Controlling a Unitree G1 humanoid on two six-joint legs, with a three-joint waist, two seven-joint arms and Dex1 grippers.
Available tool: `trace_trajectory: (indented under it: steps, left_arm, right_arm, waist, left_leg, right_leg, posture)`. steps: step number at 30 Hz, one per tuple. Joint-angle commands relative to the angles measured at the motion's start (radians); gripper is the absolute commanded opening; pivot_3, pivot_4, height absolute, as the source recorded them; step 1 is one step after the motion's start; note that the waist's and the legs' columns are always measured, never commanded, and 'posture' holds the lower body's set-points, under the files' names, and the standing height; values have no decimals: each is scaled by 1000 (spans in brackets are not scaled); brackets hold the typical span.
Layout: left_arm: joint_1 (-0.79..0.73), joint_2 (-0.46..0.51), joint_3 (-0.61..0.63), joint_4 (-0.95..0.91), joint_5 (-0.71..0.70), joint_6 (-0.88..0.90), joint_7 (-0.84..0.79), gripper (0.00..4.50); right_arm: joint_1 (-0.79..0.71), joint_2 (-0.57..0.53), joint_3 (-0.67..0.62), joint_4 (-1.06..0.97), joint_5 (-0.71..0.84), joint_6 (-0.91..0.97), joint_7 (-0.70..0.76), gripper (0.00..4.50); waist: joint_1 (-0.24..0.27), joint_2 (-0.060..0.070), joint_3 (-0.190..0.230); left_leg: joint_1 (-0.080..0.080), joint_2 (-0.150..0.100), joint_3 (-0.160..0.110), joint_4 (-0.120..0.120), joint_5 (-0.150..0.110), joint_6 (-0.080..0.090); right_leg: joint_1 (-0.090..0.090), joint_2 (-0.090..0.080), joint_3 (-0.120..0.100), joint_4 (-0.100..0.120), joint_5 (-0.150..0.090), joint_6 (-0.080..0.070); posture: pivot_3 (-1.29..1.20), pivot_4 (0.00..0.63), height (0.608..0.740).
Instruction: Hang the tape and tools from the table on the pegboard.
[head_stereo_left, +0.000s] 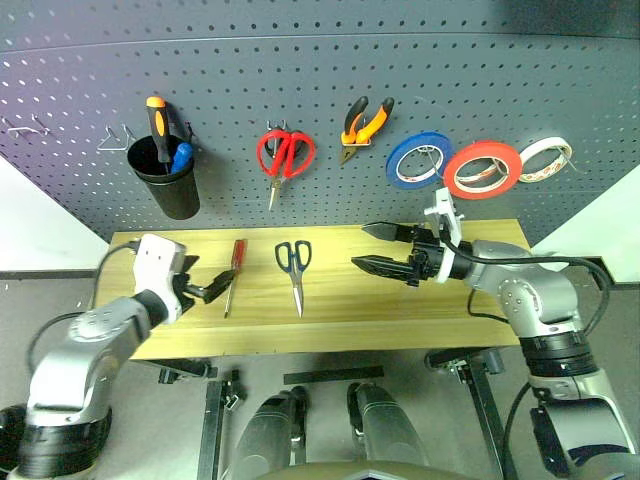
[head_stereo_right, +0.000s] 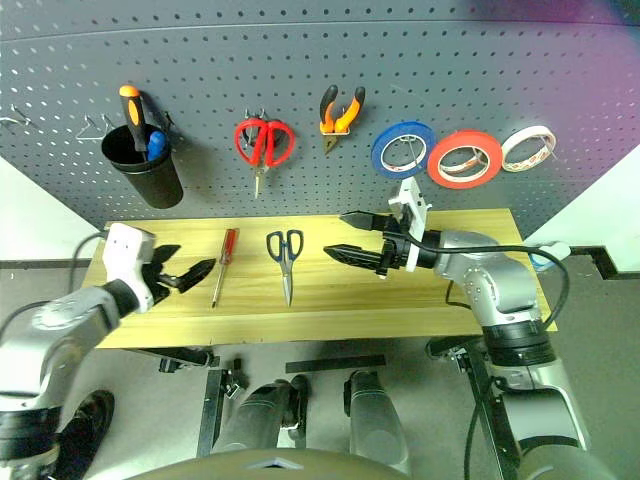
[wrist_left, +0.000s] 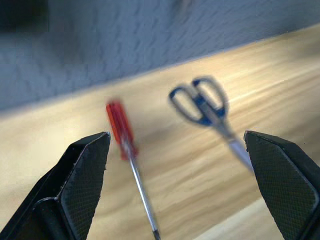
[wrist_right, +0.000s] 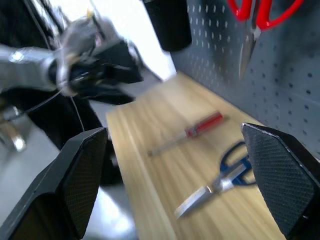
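Head views: wooden surface (head_stereo_left: 400, 310) carrying the red-handled screwdriver (head_stereo_left: 232, 275) and, just beside it toward the right claw, the blue-handled scissors (head_stereo_left: 294, 268) — both flat, blades and tip pointing away from the pegboard (head_stereo_left: 320, 90). On the pegboard above the scissors, red-handled scissors (head_stereo_left: 284, 155); next along, the orange-and-black pliers (head_stereo_left: 364, 125) on a hook, then blue roll (head_stereo_left: 418, 160), red tape (head_stereo_left: 483, 168) and white roll (head_stereo_left: 545, 158), the red ring overlapping its two neighbours. Beyond the screwdriver on the other side, black cup (head_stereo_left: 166, 175) with an orange-and-black screwdriver (head_stereo_left: 156, 125) standing in it. Left claw (head_stereo_left: 215, 285) low by the screwdriver's handle side, spread wide, gripping nothing. Right claw (head_stereo_left: 380, 248) above the surface beside the scissors, pointing toward them, fingers far apart, nothing held.

Left wrist view: blurred; screwdriver (wrist_left: 130, 150) and scissors (wrist_left: 210, 110) lying on the surface between the two widely parted fingers (wrist_left: 80, 180).

Right wrist view: fingers (wrist_right: 280, 180) wide apart — between them screwdriver (wrist_right: 192, 131) and scissors (wrist_right: 225, 172) on the surface, left claw (wrist_right: 112, 67) beyond, blurred
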Motion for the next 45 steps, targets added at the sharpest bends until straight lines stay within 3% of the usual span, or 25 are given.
trace_trajectory:
  steps: [1,5,14,19,29,45]
  left_arm:
    - [-77,-69,-65,-38,28,88,92,4500]
    - [-164,-187,-141,-9,60,173,178,4500]
    - [-389,-341,-219,200,224,342,376,4500]
    - [-445,-414,-229,274,244,365,379,4500]
    - [-489,-541,-218,331,306,457,460,4500]
    - [-537,-580,-181,455,405,397,512,4500]
  right_arm:
    - [-5,-62,60,-40,-135,-122,26,4470]
    - [-15,-62,53,-30,-157,-118,-5,4470]
    - [-5,-57,34,-54,-157,-87,-39,4470]
    - [-13,-69,14,-48,-154,-65,-52,4470]
    - [11,-68,1,-86,-142,-24,-78,4470]
    - [51,-92,-33,-140,-122,43,-93,4470]
  waist:
    - [1,-1,3]
    - [3,-3,9]
    - [2,-9,33]
    - [-1,-6,44]
    - [-2,-6,55]
    - [-6,-7,79]
  left_leg:
    - [-1,0,0,0,0,0]
    - [-2,0,0,2,-1,0]
    - [-5,0,-1,5,-1,0]
    - [-14,0,-2,15,-4,3]
    - [-15,0,-1,17,-5,4]
    - [-15,0,-1,17,-5,4]
  right_leg:
    - [-1,0,0,0,0,1]
    - [-1,0,-1,0,1,1]
    - [-2,0,-3,1,1,2]
    - [-7,0,-4,2,3,5]
    - [-7,0,-4,2,3,6]
    - [-7,0,-4,2,3,6]
  posture:
    - [-174,258,740]
    - [-190,274,740]
    - [-214,306,740]
    - [-239,321,740]
    - [-256,337,740]
    - [-301,368,740]
